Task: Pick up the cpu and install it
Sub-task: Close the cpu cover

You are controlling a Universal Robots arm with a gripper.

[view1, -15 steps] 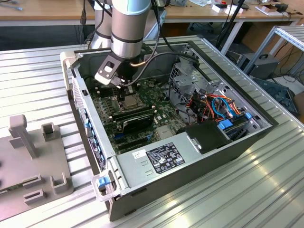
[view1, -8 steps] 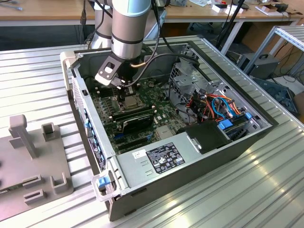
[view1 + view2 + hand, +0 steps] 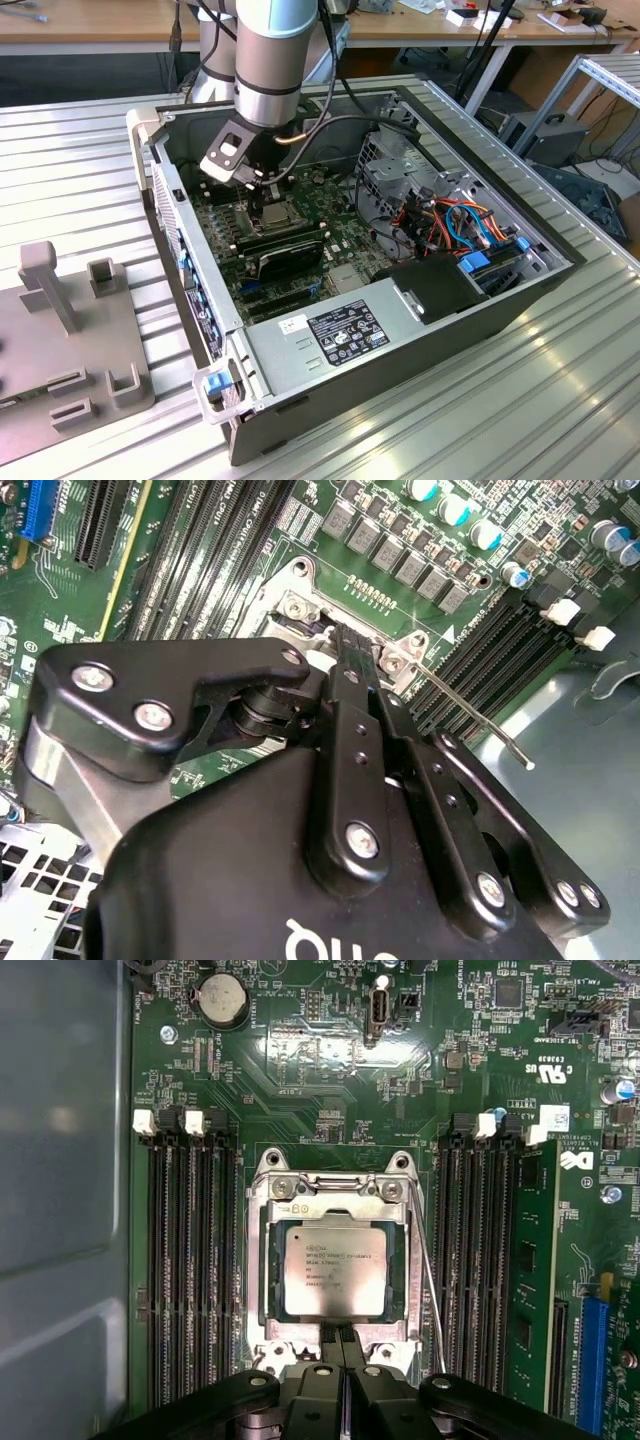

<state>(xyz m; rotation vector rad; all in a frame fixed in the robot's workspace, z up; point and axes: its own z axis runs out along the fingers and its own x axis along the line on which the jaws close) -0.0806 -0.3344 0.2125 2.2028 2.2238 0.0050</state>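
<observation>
In the first wrist view the cpu (image 3: 335,1270) lies flat inside the square metal socket frame (image 3: 262,1210) on the green motherboard (image 3: 330,1090). Its silver top carries several lines of small print. Black memory slots (image 3: 190,1260) flank the socket on both sides, and a coin cell (image 3: 220,1000) sits farther off on the board. A thin wire lever (image 3: 428,1290) runs along one side of the frame.

The second wrist view looks over the gripper's black linkage, which hides the chip. There the lever (image 3: 470,715) stands clear of the board, jutting out over the case floor.

The exterior view takes in the whole open computer case (image 3: 150,130) on a ribbed aluminium table (image 3: 500,400). The grey arm (image 3: 270,60) comes down from the upper centre of the frame, its wrist roughly vertical. The gripper (image 3: 262,185) points down at the socket, where the cpu (image 3: 277,213) shows as a small silver square just below it. A white printed label (image 3: 348,330) sits on the power supply at lower centre, and a grey fixture (image 3: 70,340) lies at the exterior view's left.

In both wrist views the gripper (image 3: 340,1335) (image 3: 350,645) is narrow, its fingers drawn together with only a hairline seam between them. The tips rest at the frame's edge beside the chip.
</observation>
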